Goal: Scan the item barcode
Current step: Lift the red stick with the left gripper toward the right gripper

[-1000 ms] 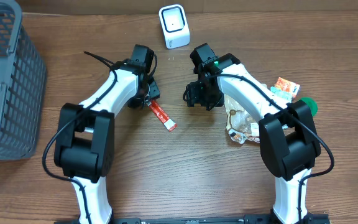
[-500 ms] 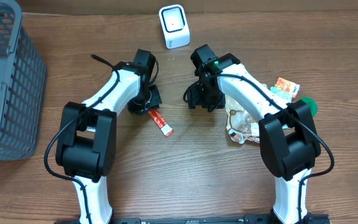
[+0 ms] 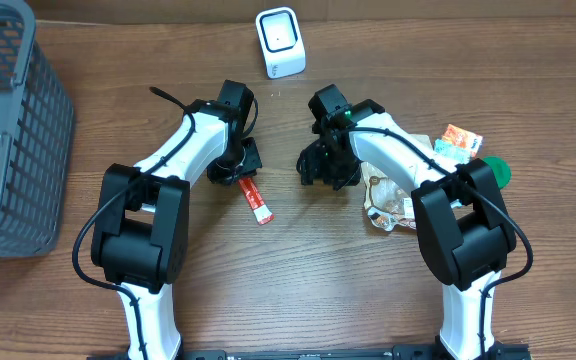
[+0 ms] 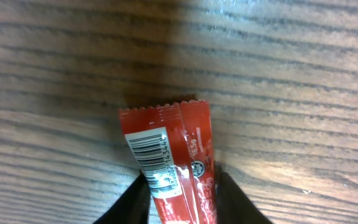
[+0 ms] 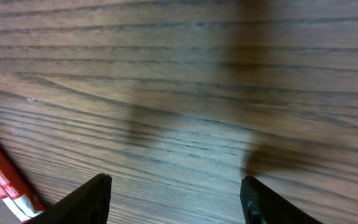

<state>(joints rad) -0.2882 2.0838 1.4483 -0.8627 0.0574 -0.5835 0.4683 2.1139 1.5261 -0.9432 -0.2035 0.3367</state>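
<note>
The item is a slim red sachet lying on the wooden table, with a white barcode label facing up in the left wrist view. My left gripper is shut on its upper end, and both dark fingers press against the sides of the sachet. The white barcode scanner stands at the back centre. My right gripper hovers open over bare wood to the right of the sachet, holding nothing. The sachet's tip shows at the lower left of the right wrist view.
A grey mesh basket fills the left edge. Beside the right arm lie a clear snack bag, an orange packet and a green object.
My left gripper has narrowed onto the sachet's end, and the sachet's free end has swung slightly left. The right gripper has drifted a little toward the front.
</note>
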